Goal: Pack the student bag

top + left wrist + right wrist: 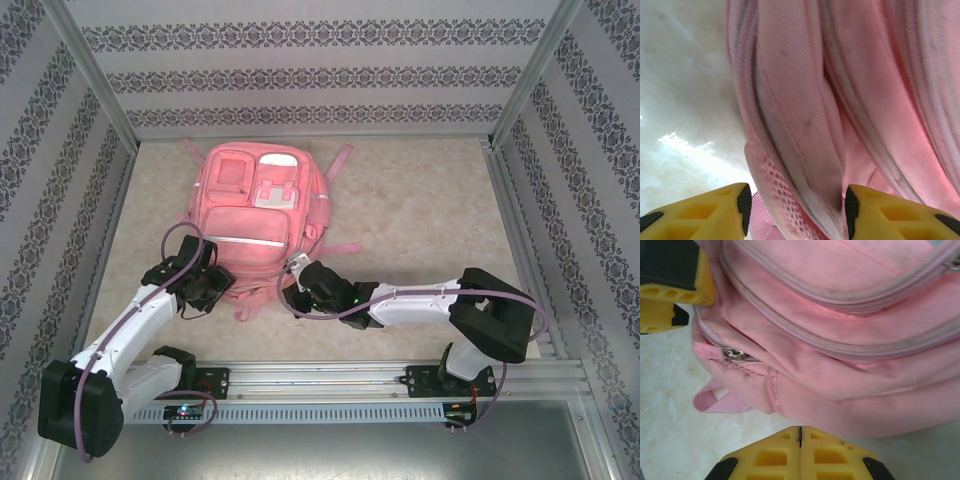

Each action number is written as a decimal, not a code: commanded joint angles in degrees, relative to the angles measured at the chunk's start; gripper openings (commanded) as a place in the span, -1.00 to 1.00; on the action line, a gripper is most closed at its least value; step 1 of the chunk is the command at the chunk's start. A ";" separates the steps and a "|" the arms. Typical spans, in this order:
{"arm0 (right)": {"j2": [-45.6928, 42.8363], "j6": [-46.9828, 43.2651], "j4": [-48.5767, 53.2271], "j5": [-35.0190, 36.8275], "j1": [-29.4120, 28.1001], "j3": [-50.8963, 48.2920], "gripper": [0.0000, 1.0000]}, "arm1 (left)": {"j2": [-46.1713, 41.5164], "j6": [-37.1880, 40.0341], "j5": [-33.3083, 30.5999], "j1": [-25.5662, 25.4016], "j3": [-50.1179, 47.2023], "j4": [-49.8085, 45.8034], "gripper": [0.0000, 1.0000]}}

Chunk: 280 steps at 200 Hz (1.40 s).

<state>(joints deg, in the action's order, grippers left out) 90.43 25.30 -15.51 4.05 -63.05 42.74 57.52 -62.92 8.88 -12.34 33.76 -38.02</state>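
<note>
Inspection found the student bag [255, 205] lying flat on the table [430, 220], left of centre and toward the back wall, pockets upward. The zips seen from the right wrist were closed, so packing was judged not yet begun.

The left gripper [796, 215] was set at the bag's near left corner. Its jaws were part-way closed around a thick fold of pink fabric that filled the gap between the pads. This was judged a grip still closing, placed to anchor the bag so that a zip could be drawn against it.

The right gripper [800, 432] sat just beside the bag's near edge, low over the table, jaws fully closed on nothing. A metal zip pull [734, 354] lay close ahead of it, above a pink webbing loop [715, 402]. The jaws would need to part before taking that pull.

The left arm reached forward from its base with the forearm angled inward and the wrist low. The right arm was folded at the elbow over the table's right side and stretched leftward, bringing both grippers near each other at the bag's near edge.
</note>
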 commanded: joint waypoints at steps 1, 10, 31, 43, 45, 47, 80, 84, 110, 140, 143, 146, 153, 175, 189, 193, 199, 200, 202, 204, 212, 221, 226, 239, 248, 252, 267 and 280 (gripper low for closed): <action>-1.40 2.11 0.48 1.04 0.29 -0.83 -0.84 | 0.13 2.85 0.95 1.74 -0.59 3.95 0.04; -1.40 2.28 0.48 0.81 0.31 -0.88 -0.84 | 0.14 3.51 0.51 2.12 0.15 3.87 0.04; -1.59 2.63 0.43 0.56 0.37 -1.41 -0.84 | 0.36 4.88 -0.61 3.00 0.44 4.88 0.01; -1.80 2.56 0.39 0.76 0.33 -1.61 -0.84 | 1.36 4.99 -0.39 3.61 -0.02 6.48 -0.05; -1.83 2.56 0.50 0.84 0.30 -1.61 -0.84 | 1.61 4.93 -0.32 3.63 -0.08 6.73 -0.07; -1.88 2.50 0.48 0.99 0.34 -1.61 -0.84 | 1.85 4.91 -0.24 3.70 -0.20 7.04 -0.09; -2.81 2.09 1.01 1.82 0.47 -1.61 -0.84 | 5.90 3.98 3.43 3.64 -0.96 11.91 -0.72; -3.01 1.98 1.28 2.04 0.47 -1.53 -0.84 | 5.87 3.55 3.98 3.70 -0.89 12.26 -0.82; -4.25 2.53 3.78 3.45 0.58 -0.82 -0.82 | 3.29 1.37 6.83 3.37 -0.55 13.89 -1.00; -5.60 4.67 5.44 1.18 0.82 0.28 -0.68 | -0.58 -1.78 7.90 1.21 -1.02 14.53 -1.00; -5.48 4.94 5.58 0.76 0.86 0.51 -0.68 | -0.83 -2.18 8.07 0.80 -1.26 14.77 -1.00; -5.45 5.19 5.74 0.24 0.83 0.77 -0.67 | -0.90 -2.70 8.25 0.43 -1.63 15.29 -1.00; -5.26 5.76 5.92 -0.91 0.90 1.35 -0.66 | -1.08 -3.89 8.64 -0.65 -2.41 16.44 -1.00; -3.40 7.98 9.77 -2.58 0.91 5.17 -0.65 | -0.27 -6.99 8.65 -4.49 -4.26 19.64 -1.00; -1.50 9.62 14.59 -0.55 0.70 8.72 -0.65 | 0.51 -8.46 8.00 -6.70 -5.20 21.43 -1.00; -0.99 10.49 16.44 0.87 0.53 9.80 -0.64 | 0.72 -8.96 7.85 -7.23 -5.33 21.98 -1.00; -0.13 11.47 18.76 2.37 0.38 11.43 -0.63 | 1.05 -9.50 7.65 -7.96 -5.63 22.74 -1.00; -0.02 11.54 19.07 2.50 0.38 11.64 -0.62 | 1.12 -9.59 7.69 -8.01 -5.68 22.91 -1.00; 0.26 11.64 19.74 2.73 0.27 12.10 -0.61 | 1.22 -9.77 7.63 -8.31 -5.78 23.28 -1.00; 0.58 11.75 20.41 2.85 0.18 12.56 -0.58 | 1.31 -9.95 7.57 -8.51 -5.73 23.55 -1.00; 1.45 12.19 23.34 4.41 -0.15 14.37 -0.48 | 1.69 -10.57 7.16 -9.41 -5.89 24.37 -1.00; 2.45 12.81 26.75 6.20 -0.76 16.55 -0.41 | 2.11 -11.27 6.81 -10.22 -5.99 25.12 -1.00; 2.88 12.97 28.18 6.61 -0.99 17.45 -0.39 | 2.32 -11.57 6.59 -10.71 -6.06 25.59 -1.00; 4.15 13.53 31.41 6.63 -1.52 19.57 -0.33 | 2.99 -11.98 6.33 -11.63 -5.76 26.27 -1.00; 5.04 14.41 33.85 6.49 -1.75 21.24 -0.28 | 3.37 -12.10 6.23 -11.91 -5.81 26.56 -1.00; 5.33 14.79 34.66 6.43 -1.85 21.81 -0.27 | 3.42 -12.14 6.22 -11.85 -5.79 26.70 -1.00; 7.01 18.45 39.45 7.46 -1.97 24.73 -0.24 | 3.65 -12.60 6.02 -11.89 -6.09 27.33 -1.00; 9.12 21.40 45.74 8.75 -2.00 28.80 -0.23 | 3.58 -13.06 5.97 -11.95 -6.20 27.78 -1.00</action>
<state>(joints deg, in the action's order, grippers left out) 96.60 40.42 16.69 9.02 -64.64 65.69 60.95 -74.02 14.57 -23.31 28.23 -15.42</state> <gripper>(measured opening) 0.380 0.050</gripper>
